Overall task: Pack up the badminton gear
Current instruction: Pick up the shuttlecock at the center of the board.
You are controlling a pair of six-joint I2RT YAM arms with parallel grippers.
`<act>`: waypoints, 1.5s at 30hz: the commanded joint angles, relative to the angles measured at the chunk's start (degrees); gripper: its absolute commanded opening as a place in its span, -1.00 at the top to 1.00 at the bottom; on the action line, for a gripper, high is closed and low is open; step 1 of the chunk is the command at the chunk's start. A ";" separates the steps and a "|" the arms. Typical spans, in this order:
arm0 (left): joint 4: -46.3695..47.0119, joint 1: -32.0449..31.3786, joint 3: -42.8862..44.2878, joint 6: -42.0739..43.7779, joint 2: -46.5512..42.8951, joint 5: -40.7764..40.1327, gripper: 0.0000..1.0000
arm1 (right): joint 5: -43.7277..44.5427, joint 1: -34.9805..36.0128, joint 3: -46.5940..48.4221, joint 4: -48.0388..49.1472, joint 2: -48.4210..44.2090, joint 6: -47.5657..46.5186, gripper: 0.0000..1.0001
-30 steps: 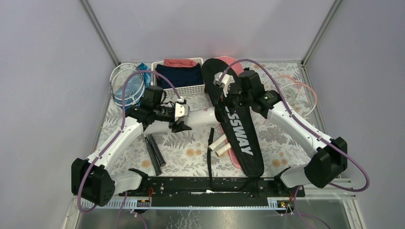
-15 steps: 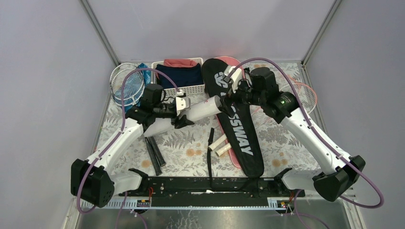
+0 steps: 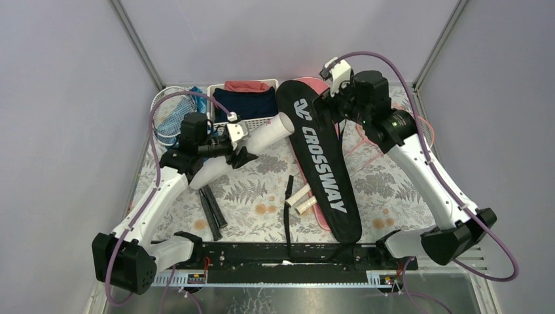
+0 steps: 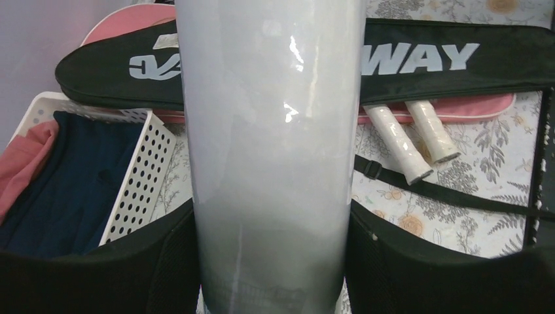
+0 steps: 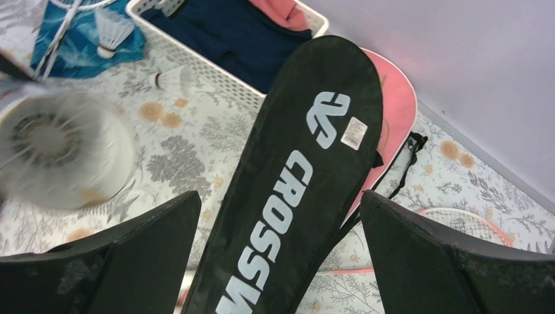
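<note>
My left gripper [image 3: 241, 145] is shut on the long white shuttlecock tube [image 3: 262, 136], held off the table with its far end near the basket. The tube fills the left wrist view [image 4: 271, 150] between my fingers [image 4: 98, 275]. Its open end, with shuttlecocks inside, shows in the right wrist view [image 5: 62, 154]. My right gripper [image 3: 329, 103] is open and empty, raised over the head of the black CROSSWAY bag [image 3: 324, 163], also seen from the right wrist [image 5: 307, 176]. The pink bag [image 5: 396, 111] lies under it. Two white racket handles [image 3: 302, 198] stick out beside the bags.
The white slatted basket [image 3: 262, 122] with navy and red clothes stands at the back. Rackets [image 3: 171, 111] and a blue cloth with a loose shuttlecock [image 5: 111, 29] lie back left. A pink racket [image 3: 412, 127] lies right. Black handles [image 3: 211, 209] and a black strap [image 3: 288, 203] lie near the front.
My right gripper has drawn away from the tube's far end, up and towards the back. My left arm has swung the tube left, with its far end towards the basket.
</note>
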 commanded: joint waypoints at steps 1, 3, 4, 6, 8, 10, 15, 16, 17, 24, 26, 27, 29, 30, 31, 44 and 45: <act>-10.73 1.46 3.26 12.01 -1.84 7.89 -0.12 | 2.07 -2.14 3.96 2.13 5.53 3.60 -0.99; -20.72 1.76 4.61 23.51 -2.35 11.54 -0.16 | 0.72 -2.14 4.36 2.77 8.43 4.65 -0.99; -24.97 1.81 5.08 29.71 -2.76 12.28 -0.17 | -0.72 -2.22 4.54 3.19 9.81 5.08 -0.99; -31.07 1.96 6.23 35.65 -3.47 12.34 -0.19 | -4.47 -2.16 4.82 4.53 12.97 5.87 -0.99; -36.18 1.99 7.71 40.01 -3.98 11.31 -0.19 | -9.63 -2.14 5.03 6.20 16.08 6.45 -0.99; -39.79 1.99 9.19 42.00 -4.59 10.23 -0.20 | -15.33 -2.15 5.27 8.07 19.41 7.57 -0.99; -43.38 1.99 11.57 41.29 -5.03 9.55 -0.21 | -29.32 -1.81 8.77 11.76 29.37 12.86 -0.91; -43.45 1.99 11.60 40.97 -5.11 9.60 -0.21 | -30.84 -1.25 9.49 12.52 31.23 13.72 -0.90; -43.36 1.99 11.40 40.88 -5.12 9.55 -0.21 | -31.83 -0.74 10.00 13.45 33.02 14.42 -0.89; -40.73 2.08 9.58 38.43 -5.55 8.84 -0.21 | -32.93 3.40 16.41 16.79 45.49 17.39 -0.89; -40.13 2.08 9.17 37.87 -5.58 8.83 -0.21 | -32.93 4.15 19.09 17.21 49.02 17.91 -0.87; -39.69 2.12 8.96 37.49 -5.58 8.83 -0.21 | -32.93 4.55 21.05 17.24 50.68 18.01 -0.86; -38.81 2.09 8.54 36.69 -5.56 8.80 -0.21 | -32.96 5.28 24.71 16.36 54.20 18.04 -0.84; -38.51 2.15 8.32 36.41 -5.49 8.76 -0.20 | -33.09 5.58 26.63 15.72 55.96 18.05 -0.83; -38.28 2.16 8.13 36.14 -5.45 8.70 -0.21 | -33.02 5.93 28.69 15.14 57.77 18.08 -0.83; -37.53 2.95 8.09 34.77 -5.49 8.91 -0.20 | -32.37 6.86 47.79 12.37 73.63 19.92 -0.68; -37.53 3.03 8.02 34.72 -5.43 8.98 -0.20 | -32.37 6.89 48.34 12.51 74.23 20.14 -0.67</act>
